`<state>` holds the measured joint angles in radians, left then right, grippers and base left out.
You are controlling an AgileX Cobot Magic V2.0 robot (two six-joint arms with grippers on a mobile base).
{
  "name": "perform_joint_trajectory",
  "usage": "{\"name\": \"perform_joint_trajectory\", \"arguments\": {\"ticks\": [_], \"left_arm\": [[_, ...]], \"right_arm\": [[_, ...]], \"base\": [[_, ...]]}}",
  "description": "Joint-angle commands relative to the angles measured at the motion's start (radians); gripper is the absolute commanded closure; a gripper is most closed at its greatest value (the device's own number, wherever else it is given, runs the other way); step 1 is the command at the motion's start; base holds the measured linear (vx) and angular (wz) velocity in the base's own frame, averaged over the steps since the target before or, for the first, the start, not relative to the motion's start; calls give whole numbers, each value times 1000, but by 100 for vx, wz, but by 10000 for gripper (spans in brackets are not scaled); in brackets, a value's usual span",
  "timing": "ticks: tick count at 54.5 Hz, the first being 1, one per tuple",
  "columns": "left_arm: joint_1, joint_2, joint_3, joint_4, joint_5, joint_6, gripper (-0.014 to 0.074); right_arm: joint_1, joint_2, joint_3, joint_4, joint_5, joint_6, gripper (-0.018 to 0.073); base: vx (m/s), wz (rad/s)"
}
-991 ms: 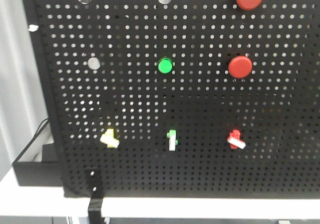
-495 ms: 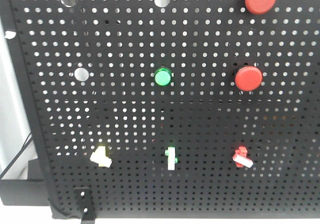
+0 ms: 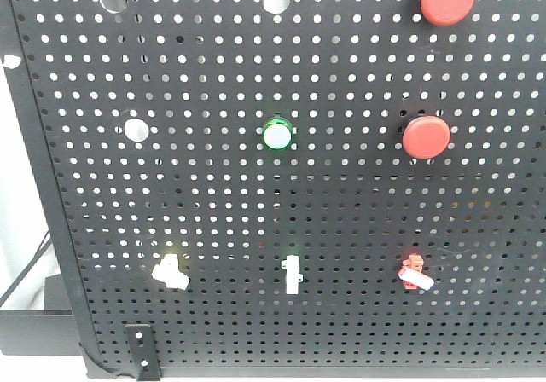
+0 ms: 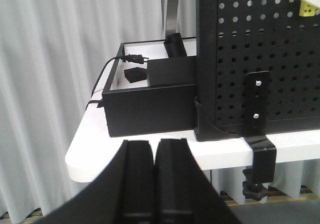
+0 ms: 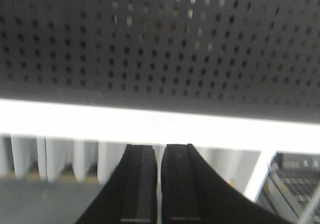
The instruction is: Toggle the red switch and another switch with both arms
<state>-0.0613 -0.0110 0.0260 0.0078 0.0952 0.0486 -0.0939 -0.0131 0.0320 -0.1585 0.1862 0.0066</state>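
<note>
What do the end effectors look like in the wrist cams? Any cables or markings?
Left end effector: two matte black fingers with flat inner faces, flaring outward toward the base. Right end effector: the same black pair, blurrier. No cables, markings or housing visible on either.

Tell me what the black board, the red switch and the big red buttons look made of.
Black board: likely painted sheet metal, matte, with evenly punched round holes.
Red switch: looks like moulded plastic, red body, white lever tip.
Big red buttons: probably plastic too, smooth caps with a dull sheen.
</note>
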Motion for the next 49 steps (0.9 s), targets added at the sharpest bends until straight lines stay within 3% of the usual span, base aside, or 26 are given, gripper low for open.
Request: {"name": "perform_joint_trajectory", "arguments": {"ticks": [1, 7, 17, 28, 38, 49], "left_arm": [[1, -18, 20, -1, -90, -3, 594], [1, -18, 11, -2, -137, -3, 594], [1, -18, 11, -8, -200, -3, 594], [1, -18, 11, -8, -363, -4, 594], [1, -18, 11, -8, -437, -4, 594], [1, -18, 7, -8, -466, -95, 594]], "right_arm": [[1, -10, 4, 38, -186, 89, 405], [1, -10, 4, 114, -277, 169, 405], [1, -10, 4, 125, -376, 170, 405], [1, -10, 4, 132, -471, 169, 405], [1, -10, 3, 212, -570, 169, 405], [1, -9, 1, 315, -753, 173, 405]], "base": [[0, 0], [0, 0], [0, 0], [0, 0], [0, 0], [0, 0]]}}
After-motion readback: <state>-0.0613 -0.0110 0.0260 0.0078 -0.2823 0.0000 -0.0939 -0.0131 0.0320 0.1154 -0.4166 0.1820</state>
